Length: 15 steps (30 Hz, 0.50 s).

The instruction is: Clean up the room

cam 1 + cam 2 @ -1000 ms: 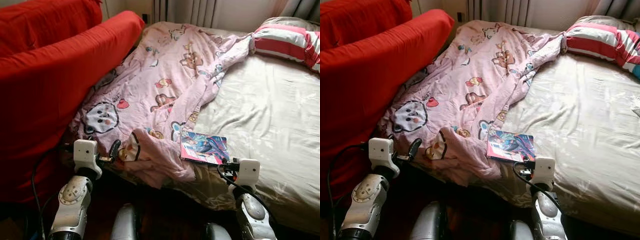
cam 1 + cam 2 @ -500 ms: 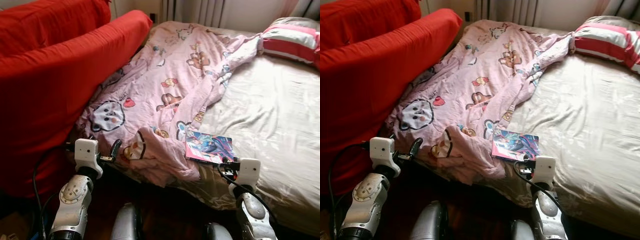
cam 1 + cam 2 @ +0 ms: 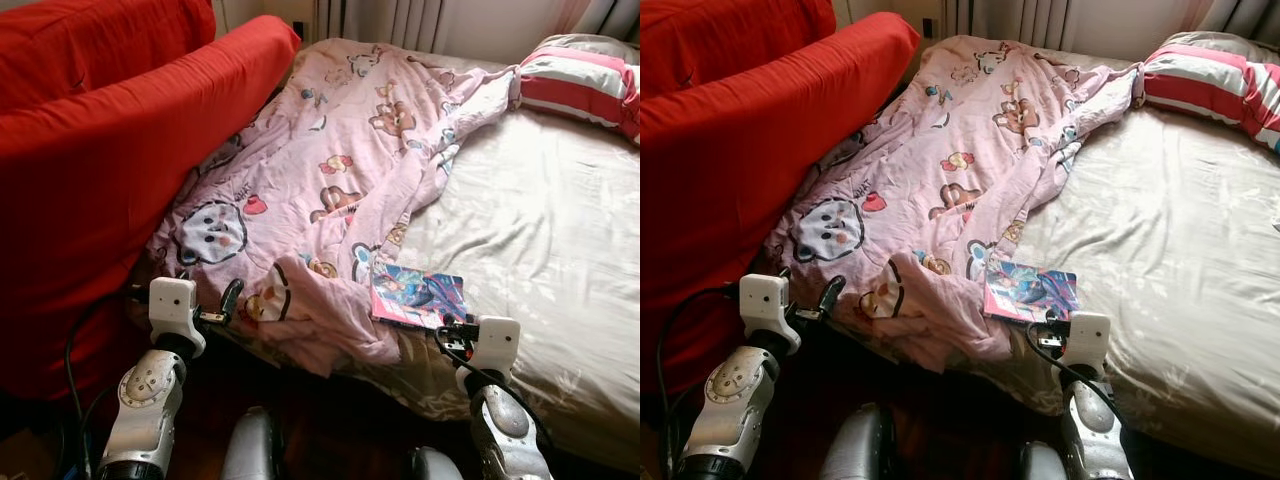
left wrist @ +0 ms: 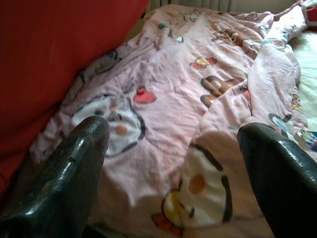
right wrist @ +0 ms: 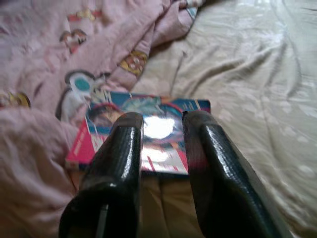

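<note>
**Both hands at the foot of an unmade bed, a book just ahead of the right one**

A pink cartoon-print blanket [image 3: 330, 190] lies rumpled along the left half of the bed [image 3: 540, 230], its near corner folded over itself and spilling off the edge. Pressed against its left side is a red sofa [image 3: 110, 150]. The beige sheet covers the right half of the bed, and a red-and-white striped pillow [image 3: 585, 80] sits at the far right corner.

A colourful book [image 3: 418, 296] lies flat on the sheet near the bed's near edge, its left side touching the blanket's folded corner.

The right hand [image 5: 162, 130] is just short of the book — its two black fingers [image 5: 121, 148] are close together with only a narrow gap, nothing between them, pointing at the book's cover. The left hand [image 4: 173, 144] is held near the blanket's hanging corner by the sofa, its fingers [image 4: 81, 148] spread wide apart and holding nothing, aimed across the blanket's printed faces.
</note>
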Motion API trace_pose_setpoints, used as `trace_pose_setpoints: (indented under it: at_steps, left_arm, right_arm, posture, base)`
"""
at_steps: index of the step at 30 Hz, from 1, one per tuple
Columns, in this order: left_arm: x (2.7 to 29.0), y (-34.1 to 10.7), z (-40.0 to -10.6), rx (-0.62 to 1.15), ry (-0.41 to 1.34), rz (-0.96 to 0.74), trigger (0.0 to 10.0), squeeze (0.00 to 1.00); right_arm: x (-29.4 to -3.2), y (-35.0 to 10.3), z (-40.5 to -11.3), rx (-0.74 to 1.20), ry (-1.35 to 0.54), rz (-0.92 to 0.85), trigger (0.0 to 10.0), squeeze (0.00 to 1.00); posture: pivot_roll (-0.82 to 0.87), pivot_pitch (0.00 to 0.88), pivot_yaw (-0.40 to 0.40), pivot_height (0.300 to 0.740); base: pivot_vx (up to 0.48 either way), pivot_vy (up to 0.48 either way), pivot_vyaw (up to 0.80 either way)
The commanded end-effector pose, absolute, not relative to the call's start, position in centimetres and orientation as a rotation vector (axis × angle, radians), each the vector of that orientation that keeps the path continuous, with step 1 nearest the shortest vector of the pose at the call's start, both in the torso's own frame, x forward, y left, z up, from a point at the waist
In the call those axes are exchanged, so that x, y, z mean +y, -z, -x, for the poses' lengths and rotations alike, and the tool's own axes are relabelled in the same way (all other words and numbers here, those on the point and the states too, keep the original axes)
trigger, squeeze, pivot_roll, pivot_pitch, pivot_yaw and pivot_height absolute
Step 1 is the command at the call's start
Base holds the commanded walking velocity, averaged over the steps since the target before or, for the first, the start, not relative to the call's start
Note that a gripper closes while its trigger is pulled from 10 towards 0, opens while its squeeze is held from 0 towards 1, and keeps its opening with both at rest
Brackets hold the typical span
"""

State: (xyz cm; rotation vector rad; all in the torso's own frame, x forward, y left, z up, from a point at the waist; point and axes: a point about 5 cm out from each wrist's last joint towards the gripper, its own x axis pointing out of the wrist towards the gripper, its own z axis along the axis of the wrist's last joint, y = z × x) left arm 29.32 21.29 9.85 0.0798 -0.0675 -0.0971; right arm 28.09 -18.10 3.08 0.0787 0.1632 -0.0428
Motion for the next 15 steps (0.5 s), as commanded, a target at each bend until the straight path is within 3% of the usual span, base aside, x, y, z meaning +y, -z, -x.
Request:
trace_pose_setpoints:
  at_steps: [1,15]
  left_arm:
    - [20.89,-9.84,-29.4,-0.069,0.11,-0.07,10.0,0.0]
    - [20.88,-9.9,-29.45,-0.07,0.111,-0.07,10.0,0.0]
  right_arm:
    - [-18.79,-2.91,-27.8,0.167,0.063,-0.074,10.0,0.0]
    - [-18.81,-2.79,-27.77,0.173,0.062,-0.066,10.0,0.0]
  posture:
    - [0.01,0.106,0.02,0.617]
    - [0.01,0.107,0.021,0.617]
  base:
    - [0.292,0.0,0.0]
    - [0.303,0.0,0.0]
